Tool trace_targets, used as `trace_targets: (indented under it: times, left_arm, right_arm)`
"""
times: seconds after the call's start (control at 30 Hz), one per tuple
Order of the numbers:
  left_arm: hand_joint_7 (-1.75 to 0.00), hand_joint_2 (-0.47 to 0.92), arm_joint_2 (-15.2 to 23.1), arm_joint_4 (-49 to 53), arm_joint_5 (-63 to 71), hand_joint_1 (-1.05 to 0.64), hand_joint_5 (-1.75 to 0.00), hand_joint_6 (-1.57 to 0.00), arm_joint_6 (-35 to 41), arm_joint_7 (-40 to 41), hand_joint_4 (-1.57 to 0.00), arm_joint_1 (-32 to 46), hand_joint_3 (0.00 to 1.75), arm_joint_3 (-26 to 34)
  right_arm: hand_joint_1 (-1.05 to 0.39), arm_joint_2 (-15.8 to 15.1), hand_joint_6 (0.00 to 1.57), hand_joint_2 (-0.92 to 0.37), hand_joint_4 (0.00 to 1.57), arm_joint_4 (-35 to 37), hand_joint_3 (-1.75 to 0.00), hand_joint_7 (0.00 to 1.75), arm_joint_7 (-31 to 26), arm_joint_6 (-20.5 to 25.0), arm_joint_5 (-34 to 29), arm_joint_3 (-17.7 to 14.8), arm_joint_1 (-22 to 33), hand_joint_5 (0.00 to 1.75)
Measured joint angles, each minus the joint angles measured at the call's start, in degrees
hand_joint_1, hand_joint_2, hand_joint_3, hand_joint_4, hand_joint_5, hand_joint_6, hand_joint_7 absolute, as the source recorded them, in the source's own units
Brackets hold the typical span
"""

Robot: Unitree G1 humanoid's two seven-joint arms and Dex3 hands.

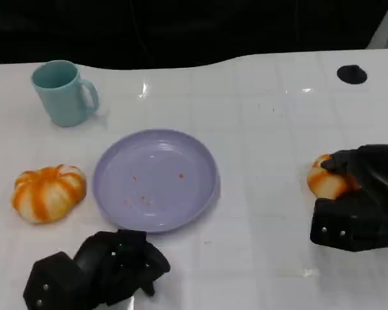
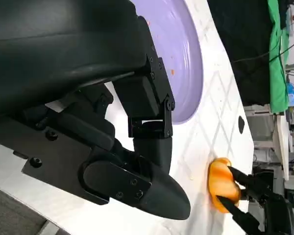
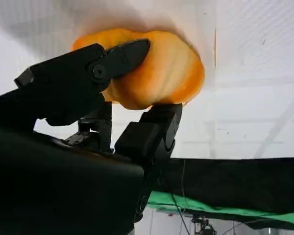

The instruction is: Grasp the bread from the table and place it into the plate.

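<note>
An orange, glossy bread (image 1: 325,181) lies on the white table at the right. My right hand (image 1: 361,199) is closing on it, fingers wrapped over its top and side. In the right wrist view the black fingers (image 3: 118,59) close on the bread (image 3: 161,73) from both sides. The left wrist view shows the bread (image 2: 219,182) far off with the right hand's fingers (image 2: 247,182) on it. The lilac plate (image 1: 116,158) sits at the table's middle, left of the bread, with a few crumbs in it. My left hand (image 1: 97,268) rests in front of the plate (image 2: 183,54), fingers curled in, holding nothing.
An orange-and-white striped pumpkin-shaped object (image 1: 48,192) lies left of the plate. A light teal mug (image 1: 63,92) stands at the back left. A small black disc (image 1: 352,74) sits at the back right. Bare white table lies between plate and bread.
</note>
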Motion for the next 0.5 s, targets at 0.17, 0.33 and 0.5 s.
trace_targets:
  times: [0.17,0.33,0.5]
  left_arm:
    - [-0.77,0.89,-0.15,-0.10,0.02,-0.99,-1.43,-1.23,0.18,0.02,-0.97,0.02,0.00,-0.05]
    - [-0.77,0.89,-0.44,-0.19,0.64,-0.99,-1.43,-1.22,0.19,0.05,-0.98,-0.02,0.00,-0.10]
    - [-0.77,0.89,-0.48,-0.06,0.67,-0.99,-1.43,-1.22,0.19,0.05,-0.97,-0.11,0.00,0.02]
  right_arm:
    - [-0.07,0.35,0.72,-0.87,0.83,0.55,-0.02,1.48,-4.22,-0.94,-0.04,0.04,0.00,1.75]
    - [-0.01,0.90,0.70,-0.89,0.86,0.67,-0.02,1.65,-9.18,-3.64,-0.15,0.25,0.00,1.75]
    - [-0.01,1.96,0.80,-0.89,0.90,0.50,-0.05,1.55,-11.30,-5.13,-0.10,0.28,0.01,1.75]
